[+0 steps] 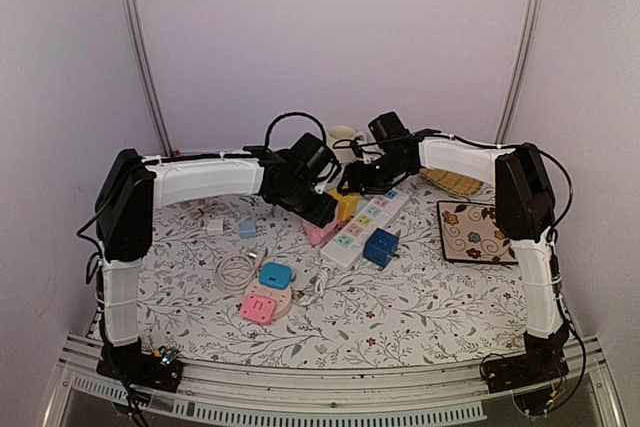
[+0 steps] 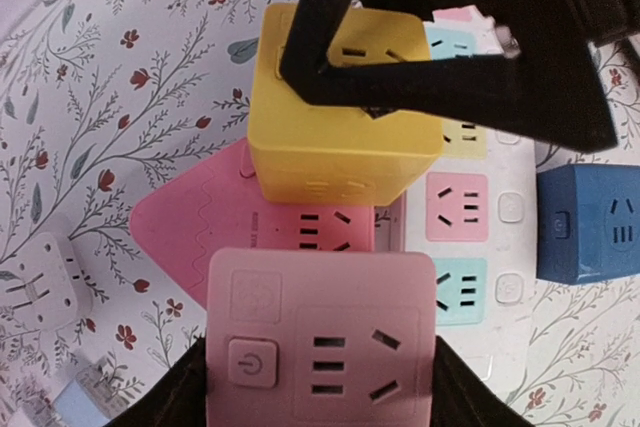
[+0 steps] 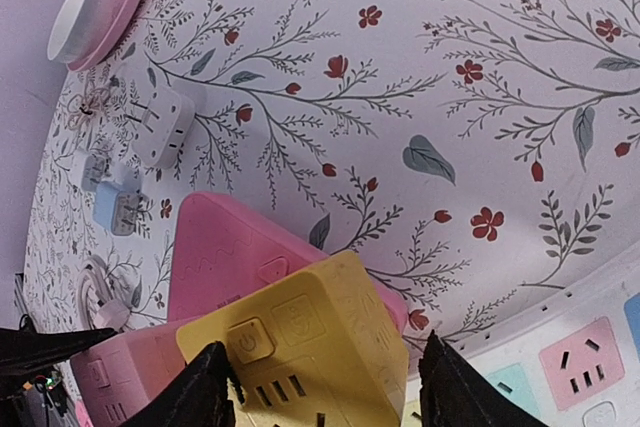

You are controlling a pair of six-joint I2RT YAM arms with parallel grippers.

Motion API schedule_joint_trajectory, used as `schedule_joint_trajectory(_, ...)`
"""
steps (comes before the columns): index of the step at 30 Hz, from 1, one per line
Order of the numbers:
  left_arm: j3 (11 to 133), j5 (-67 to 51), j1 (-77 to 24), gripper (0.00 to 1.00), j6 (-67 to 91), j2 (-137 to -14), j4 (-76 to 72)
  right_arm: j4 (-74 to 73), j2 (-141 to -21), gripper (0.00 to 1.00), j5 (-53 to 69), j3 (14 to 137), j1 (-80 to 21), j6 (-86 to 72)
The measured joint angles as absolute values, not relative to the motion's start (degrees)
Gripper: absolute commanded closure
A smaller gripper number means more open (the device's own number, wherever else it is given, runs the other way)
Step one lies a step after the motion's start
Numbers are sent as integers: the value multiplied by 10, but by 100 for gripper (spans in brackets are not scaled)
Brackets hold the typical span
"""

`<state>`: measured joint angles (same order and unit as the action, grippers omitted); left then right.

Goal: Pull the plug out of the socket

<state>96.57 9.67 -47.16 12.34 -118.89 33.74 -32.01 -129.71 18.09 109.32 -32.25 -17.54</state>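
**Two Pincers Crowd the Cubes by the Power Strip**

On the floral worktop a white power strip with pastel sockets lies slantwise, and both arms reach in to its left side.

The yellow cube, the plug block in question, is held up off the worktop beside the strip's left flank. It is above a flat pink triangular piece that pokes out away from the strip. The right pincer comes down over the cube with one black finger on each side. One finger overlaps the cube's front corner, while a sliver of pink shows between the other finger and the cube's edge. Whether it is pressing or only straddling the cube, I cannot tell.

Just nearer than the yellow cube, also on the strip's left, is a pink cube with a power button and a socket face turned towards the left wrist camera. The left pincer pinches this cube, its dark fingers flat against both sides. The join between the two cubes is too crowded to read — plugged together or merely touching, I cannot say.

On the strip's right side, touching its near end, stands a blue cube. Well left of the strip lie a white adapter and a small blue adapter, close to each other.
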Motion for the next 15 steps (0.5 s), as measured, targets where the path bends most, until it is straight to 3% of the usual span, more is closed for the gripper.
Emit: schedule_joint_trajectory(15, 993, 87, -464, 99, 150, -1202, 348, -276, -1287, 37, 174, 1061, -327, -132)
